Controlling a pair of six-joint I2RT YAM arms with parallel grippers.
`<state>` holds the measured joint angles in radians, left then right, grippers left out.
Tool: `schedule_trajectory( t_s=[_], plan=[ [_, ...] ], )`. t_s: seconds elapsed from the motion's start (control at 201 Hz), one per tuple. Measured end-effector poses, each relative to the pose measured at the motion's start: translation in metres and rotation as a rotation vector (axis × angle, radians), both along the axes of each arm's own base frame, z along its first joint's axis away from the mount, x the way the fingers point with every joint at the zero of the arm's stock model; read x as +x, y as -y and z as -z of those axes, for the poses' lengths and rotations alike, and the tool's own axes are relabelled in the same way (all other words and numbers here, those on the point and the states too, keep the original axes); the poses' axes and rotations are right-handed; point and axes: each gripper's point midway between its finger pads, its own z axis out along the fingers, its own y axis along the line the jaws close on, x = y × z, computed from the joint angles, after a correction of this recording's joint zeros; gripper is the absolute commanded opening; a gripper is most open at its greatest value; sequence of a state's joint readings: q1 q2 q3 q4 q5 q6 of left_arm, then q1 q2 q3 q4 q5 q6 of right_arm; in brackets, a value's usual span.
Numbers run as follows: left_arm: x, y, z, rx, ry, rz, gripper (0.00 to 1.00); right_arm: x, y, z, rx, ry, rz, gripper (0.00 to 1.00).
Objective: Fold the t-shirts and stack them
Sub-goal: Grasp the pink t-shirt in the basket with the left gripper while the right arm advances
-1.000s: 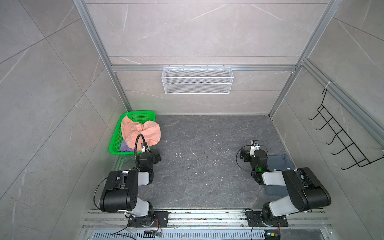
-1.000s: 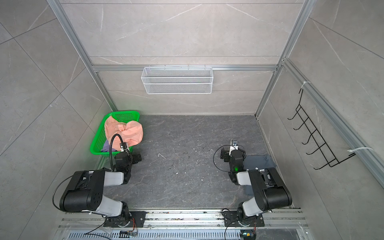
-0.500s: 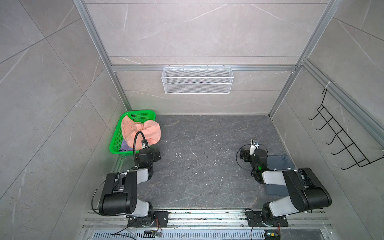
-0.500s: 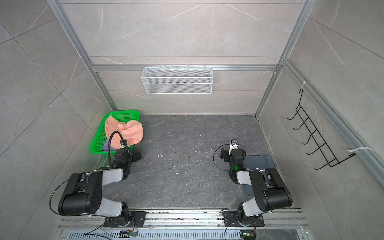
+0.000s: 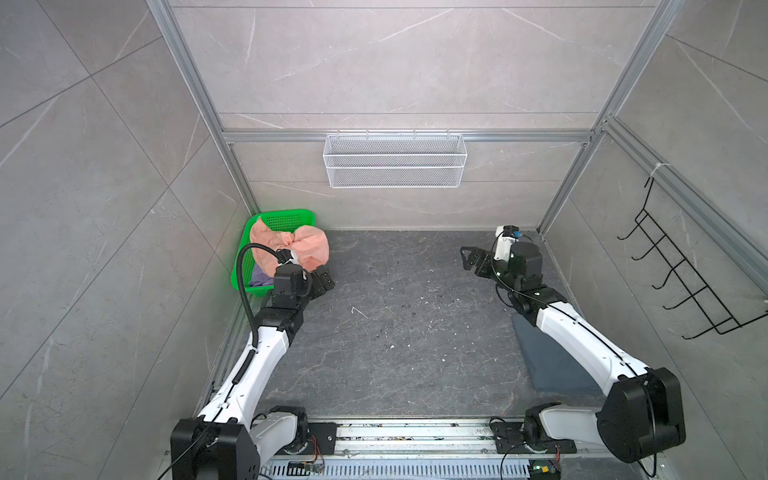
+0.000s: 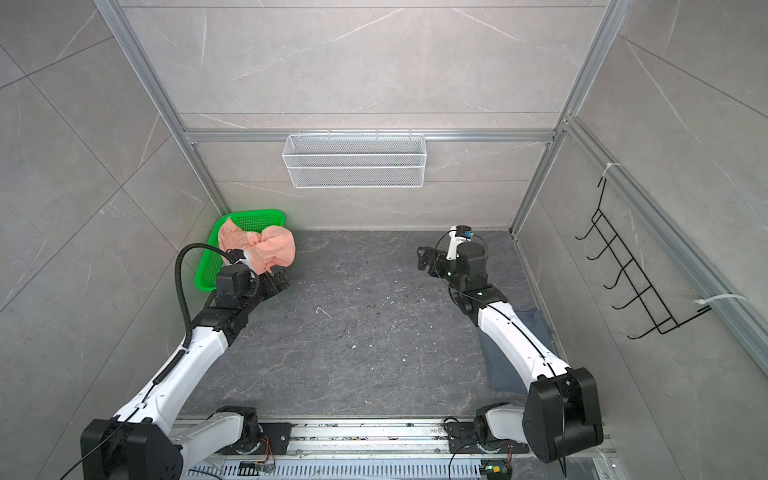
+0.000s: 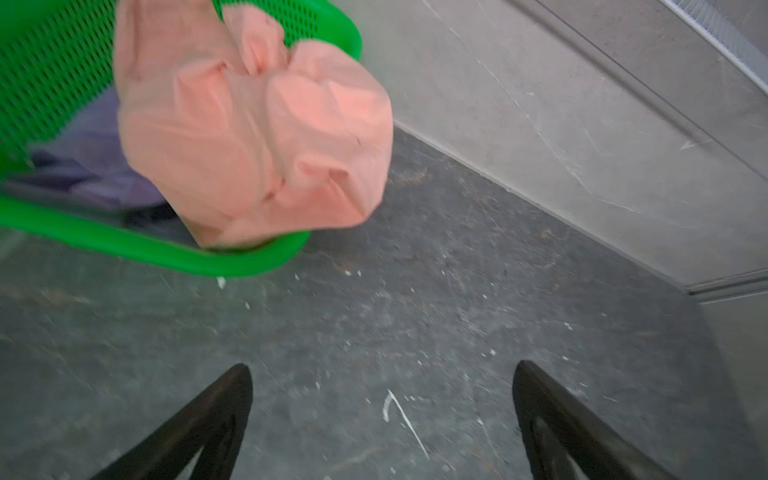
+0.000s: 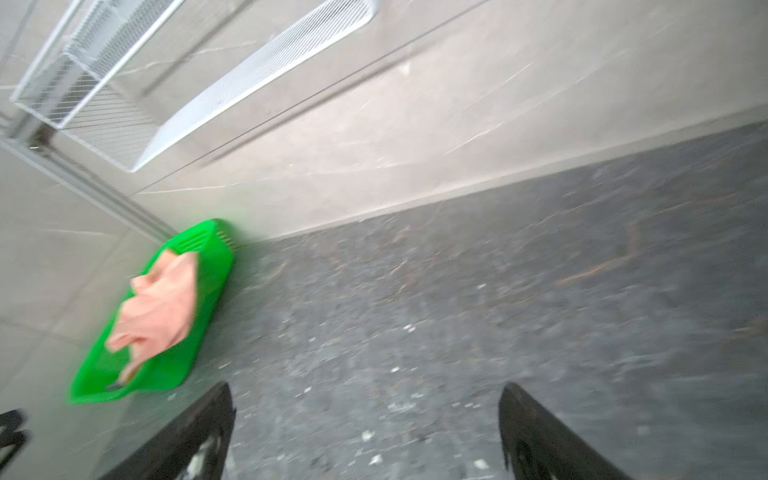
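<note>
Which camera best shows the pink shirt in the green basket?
Left wrist view: the crumpled peach-pink cotton shirt looms large, folds visible. Both top views show it small; the right wrist view, blurred.

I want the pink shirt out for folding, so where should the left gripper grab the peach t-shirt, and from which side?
Pinch the bulging lump of the peach t-shirt that overhangs the green basket's table-side rim. Come in from the open table side with the left gripper, fingers spread: that lump sticks out past the rim, likely clear of the walls.
</note>
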<state>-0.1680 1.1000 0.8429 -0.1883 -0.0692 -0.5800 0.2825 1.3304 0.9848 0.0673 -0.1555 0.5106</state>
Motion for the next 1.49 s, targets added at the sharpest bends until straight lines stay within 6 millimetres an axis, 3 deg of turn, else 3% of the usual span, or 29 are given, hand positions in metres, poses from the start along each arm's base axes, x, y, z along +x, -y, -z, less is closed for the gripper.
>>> schedule_trajectory(
  t_s=[0.149,0.269,0.473,0.697,0.791,0.891,1.055,1.139,1.204,1.324,1.493],
  plan=[
    [-0.014,0.062,-0.017,-0.116,-0.034,0.065,1.0,-0.026,-0.074,-0.004,0.036,-0.107,-0.162,0.99],
    [-0.015,0.11,-0.049,-0.188,0.004,0.15,1.0,-0.043,-0.102,-0.027,0.059,-0.092,-0.214,0.99],
    [-0.011,0.138,-0.072,-0.225,0.079,0.234,1.0,-0.064,-0.114,-0.037,0.119,-0.08,-0.21,0.99],
    [-0.009,0.144,-0.073,-0.239,0.121,0.269,1.0,-0.068,-0.089,-0.035,0.152,-0.158,-0.061,0.99],
    [-0.005,0.131,-0.067,-0.219,0.095,0.232,1.0,-0.061,-0.088,-0.035,0.133,-0.176,-0.029,0.99],
    [0.013,0.098,-0.061,-0.139,0.016,0.138,0.99,-0.043,-0.084,-0.03,0.064,-0.195,0.043,0.99],
    [0.066,0.003,-0.062,-0.02,-0.098,-0.046,0.99,-0.019,-0.073,-0.027,-0.075,-0.192,0.118,0.99],
    [0.081,-0.042,-0.051,0.037,-0.162,-0.117,0.99,-0.015,-0.068,-0.027,-0.118,-0.191,0.132,0.99],
    [0.089,-0.063,-0.038,0.074,-0.218,-0.138,0.98,-0.013,-0.067,-0.027,-0.127,-0.19,0.13,0.99],
    [0.106,-0.078,-0.016,0.114,-0.303,-0.108,0.92,-0.013,-0.077,-0.022,-0.114,-0.206,0.079,0.99],
    [0.127,-0.078,0.019,0.118,-0.391,-0.036,0.88,-0.011,-0.113,-0.002,-0.056,-0.262,-0.055,0.99]
  ],
)
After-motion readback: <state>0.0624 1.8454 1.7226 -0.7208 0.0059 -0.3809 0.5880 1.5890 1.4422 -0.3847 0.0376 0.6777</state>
